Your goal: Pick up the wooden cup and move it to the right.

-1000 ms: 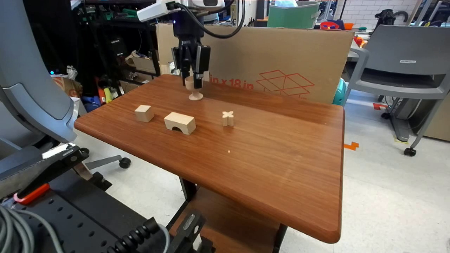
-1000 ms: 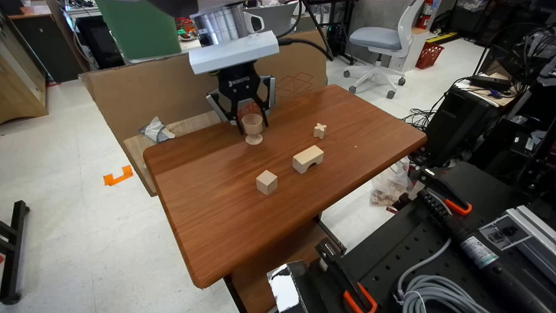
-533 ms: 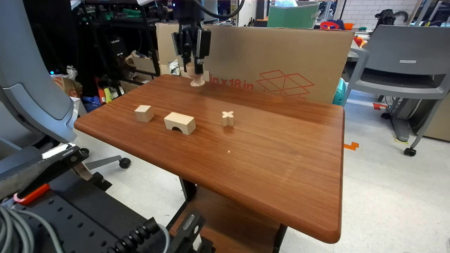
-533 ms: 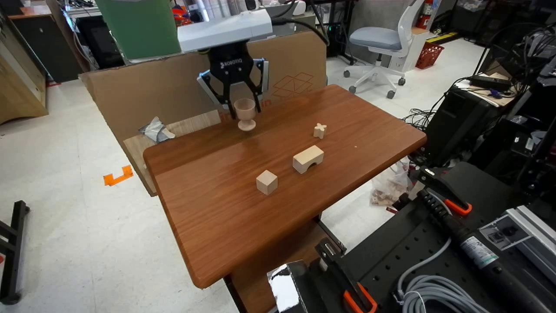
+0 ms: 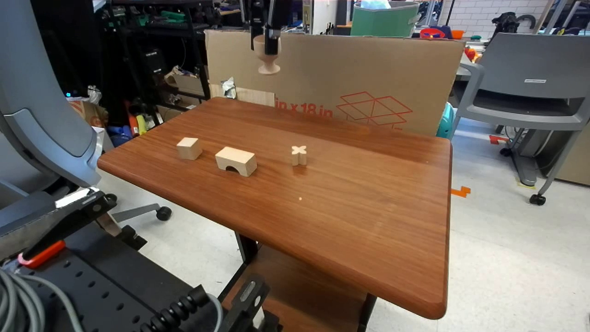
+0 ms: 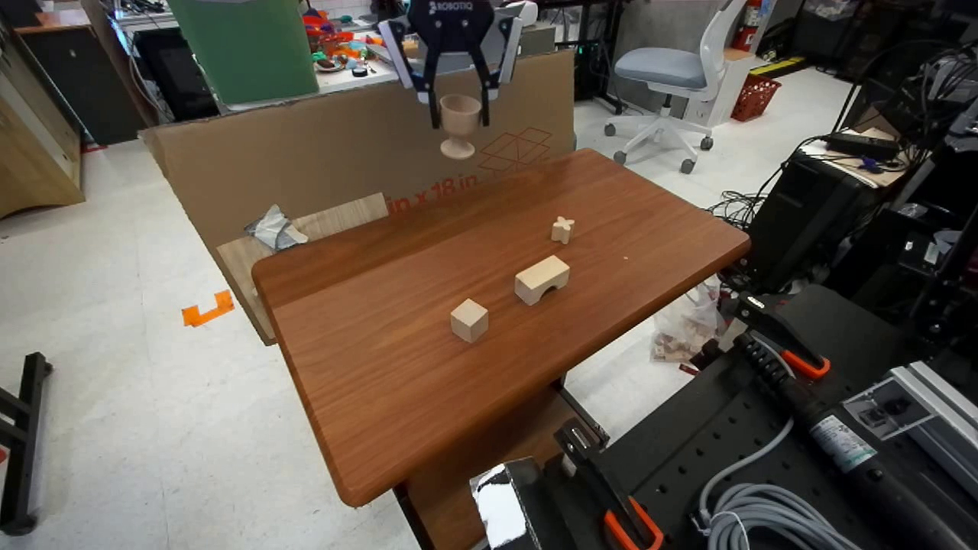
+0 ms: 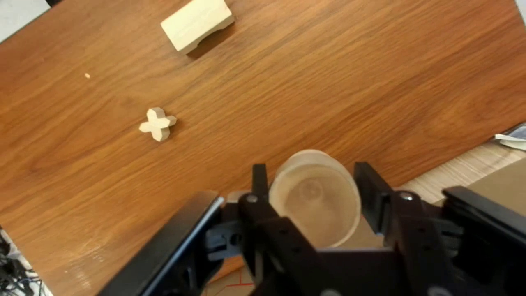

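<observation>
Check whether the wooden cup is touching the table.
Apart. In both exterior views, cardboard shows between the foot of the wooden cup and the table.

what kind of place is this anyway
Most likely a robotics lab or workshop: a gripper marked Robotiq holds a wooden cup, and a coiled gray cable lies on a black perforated surface.

Bright in here; in an exterior view a shadow band (image 5: 364, 139) dims the tabletop (image 5: 350, 230) from eleven to two o'clock; the wrist view's gripper (image 7: 311, 181) looks soft toward five.
</observation>
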Robot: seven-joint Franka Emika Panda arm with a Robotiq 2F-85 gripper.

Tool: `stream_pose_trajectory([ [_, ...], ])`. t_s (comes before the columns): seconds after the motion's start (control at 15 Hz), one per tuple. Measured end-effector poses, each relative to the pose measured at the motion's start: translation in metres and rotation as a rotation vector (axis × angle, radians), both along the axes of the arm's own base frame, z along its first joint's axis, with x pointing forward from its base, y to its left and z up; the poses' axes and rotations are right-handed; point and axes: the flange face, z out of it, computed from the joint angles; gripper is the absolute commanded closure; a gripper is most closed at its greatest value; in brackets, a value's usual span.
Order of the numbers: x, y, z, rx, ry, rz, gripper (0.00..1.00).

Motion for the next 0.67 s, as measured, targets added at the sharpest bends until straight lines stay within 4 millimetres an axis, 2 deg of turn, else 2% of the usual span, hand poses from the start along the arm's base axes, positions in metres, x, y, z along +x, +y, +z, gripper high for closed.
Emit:
stream_pose_trajectory([
  [0.2, -0.015, -0.044, 0.001, 0.064, 0.022, -0.115, 0.71],
  [0.4, -0.027, -0.088, -0.01, 0.134, 0.049, -0.252, 0.71],
  [0.67, -0.04, -0.134, -0.025, 0.221, 0.078, -0.445, 0.71],
])
